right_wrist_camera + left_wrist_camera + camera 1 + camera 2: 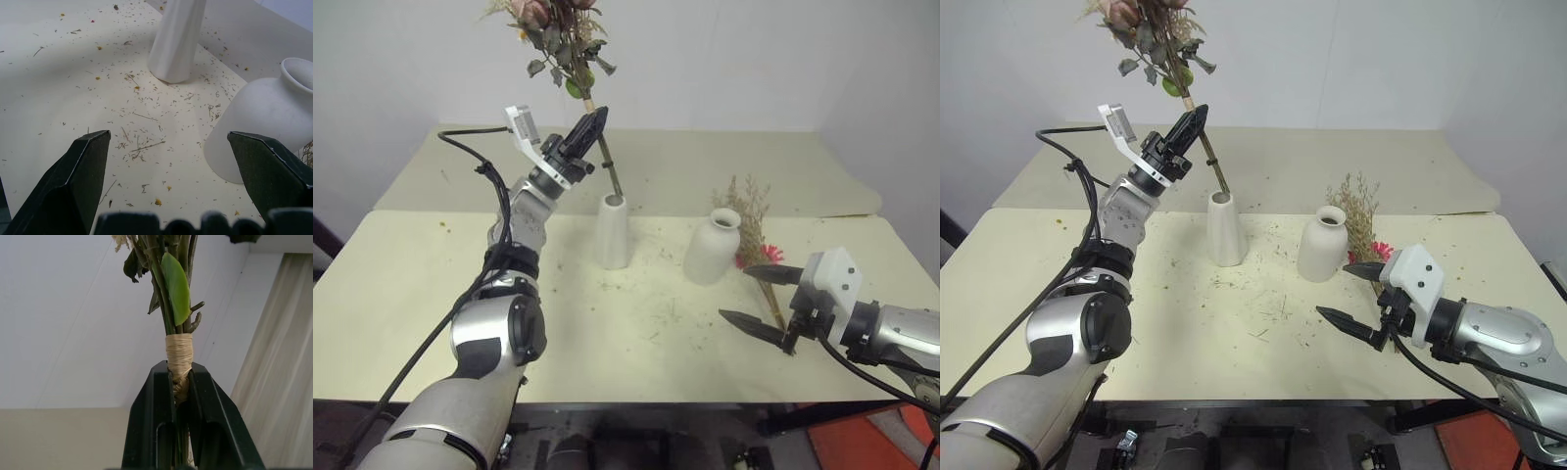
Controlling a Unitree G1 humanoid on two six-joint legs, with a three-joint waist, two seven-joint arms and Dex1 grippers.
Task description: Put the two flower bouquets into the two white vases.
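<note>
the tall vase (613,231), a slim matte white cone with a narrow mouth, stood on the cream table (411,294); the lower stem tips of the rose bouquet (558,39) reached down to its mouth, though whether they had entered could not be told. the short vase (714,248), wider and round-shouldered with a short flared neck, stood near it to the right and looked empty. the dried bouquet (751,220) of tan wispy sprigs with a small red flower lay on the table just behind and beside the short vase.

the left gripper (590,127) was raised above the tall vase, its black fingers clamped on the rose bouquet's stems just at a band of pale raffia wrapping (a smooth green leaf showed above it in the left wrist view). the roses were dusty pink, with dark curled leaves.

the right gripper (759,299) hung low over the table's right side with its pointed black fingers spread wide apart, holding nothing. fine dry plant debris was scattered over the tabletop around both vases.
</note>
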